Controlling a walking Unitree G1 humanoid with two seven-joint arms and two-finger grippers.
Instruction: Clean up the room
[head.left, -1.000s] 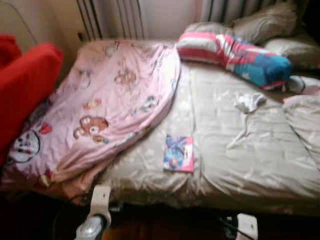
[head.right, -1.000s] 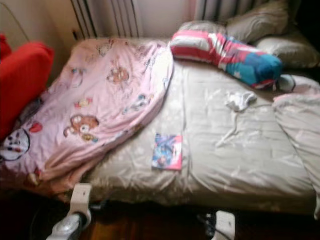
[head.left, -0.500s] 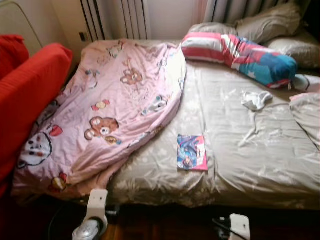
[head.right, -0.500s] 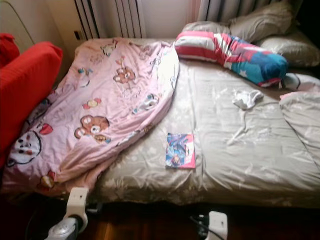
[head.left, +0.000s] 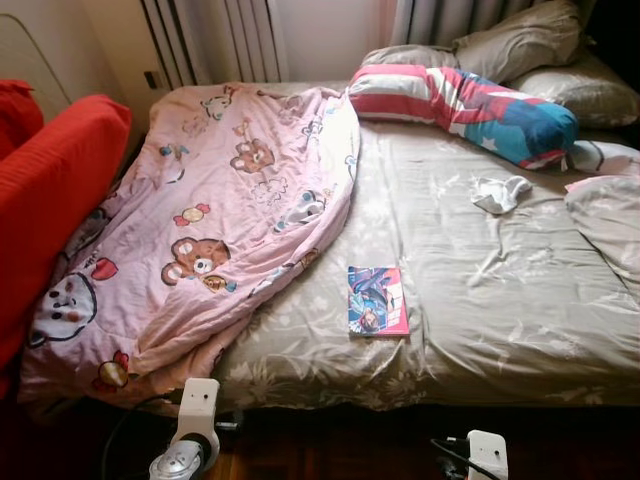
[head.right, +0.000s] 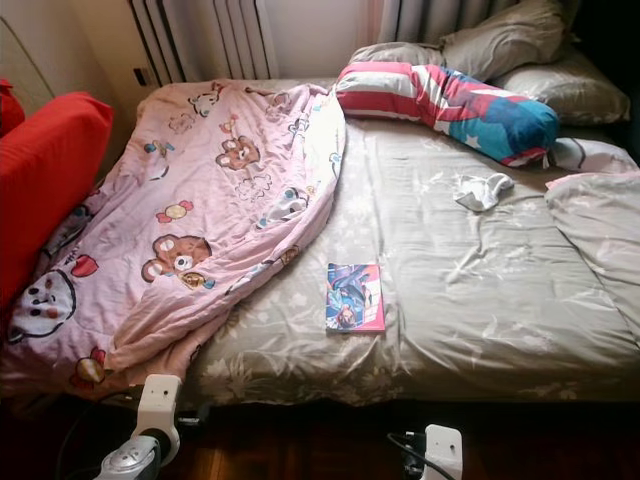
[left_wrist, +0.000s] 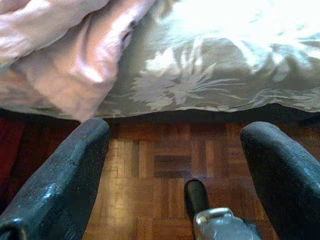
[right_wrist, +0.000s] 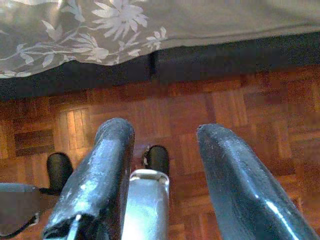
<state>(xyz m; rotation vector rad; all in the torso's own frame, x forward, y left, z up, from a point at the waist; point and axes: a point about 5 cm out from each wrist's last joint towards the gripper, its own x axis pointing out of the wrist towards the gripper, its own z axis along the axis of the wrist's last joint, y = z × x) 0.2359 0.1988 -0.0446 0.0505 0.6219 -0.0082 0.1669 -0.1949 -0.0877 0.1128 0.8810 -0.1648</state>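
A bed with a grey flowered sheet (head.left: 500, 300) lies in front of me. A pink cartoon blanket (head.left: 210, 220) is heaped over its left half and hangs off the near corner. A small colourful book (head.left: 377, 300) lies flat near the bed's front edge. A crumpled white cloth (head.left: 500, 192) sits toward the right. A striped red, white and blue pillow (head.left: 470, 105) lies at the back. My left gripper (left_wrist: 175, 165) hangs open above the wooden floor by the bed's edge. My right gripper (right_wrist: 165, 165) is open too, over the parquet.
A red sofa (head.left: 50, 190) stands against the bed's left side. Grey pillows (head.left: 520, 40) are piled at the back right and a grey duvet (head.left: 610, 220) bunches at the right edge. Grey striped curtains hang at the back wall. Wooden floor (right_wrist: 240, 110) runs below the bed.
The camera has shifted and steadied, so the scene now appears sharper and slightly moved. Nothing on the bed has moved, and both arms still hang low.
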